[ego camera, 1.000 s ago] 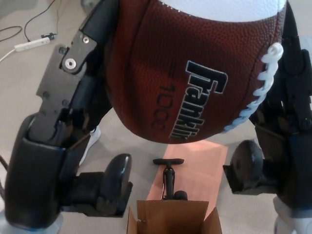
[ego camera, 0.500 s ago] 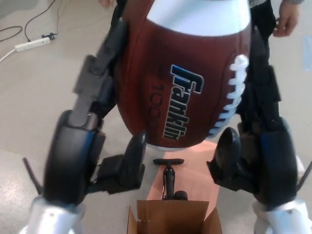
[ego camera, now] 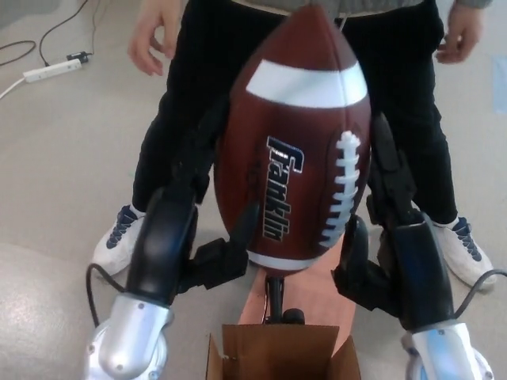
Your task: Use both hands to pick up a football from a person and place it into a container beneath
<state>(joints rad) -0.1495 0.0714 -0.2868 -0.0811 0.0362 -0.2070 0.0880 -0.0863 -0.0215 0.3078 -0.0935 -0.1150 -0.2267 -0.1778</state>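
Note:
A large brown Franklin football [ego camera: 293,142] with white stripes and white laces stands on end in the middle of the head view. My left hand [ego camera: 198,214] presses its left side and my right hand [ego camera: 380,222] presses its right side, so the ball is clamped between them. It hangs above an open cardboard box [ego camera: 281,352] at the bottom edge. A person in black trousers [ego camera: 412,95] stands right behind the ball, both of the person's hands [ego camera: 154,36] off it and down at the sides.
A black hand pump [ego camera: 277,305] lies on a pink-brown sheet [ego camera: 317,305] just beyond the box. The person's blue-and-white shoes [ego camera: 119,237] flank my arms. A white power strip with cables [ego camera: 51,71] lies on the grey floor at upper left.
The ball and both hands have moved away from the camera and downward, so the ball looks smaller and stands more upright. The person's legs and hands now show behind it.

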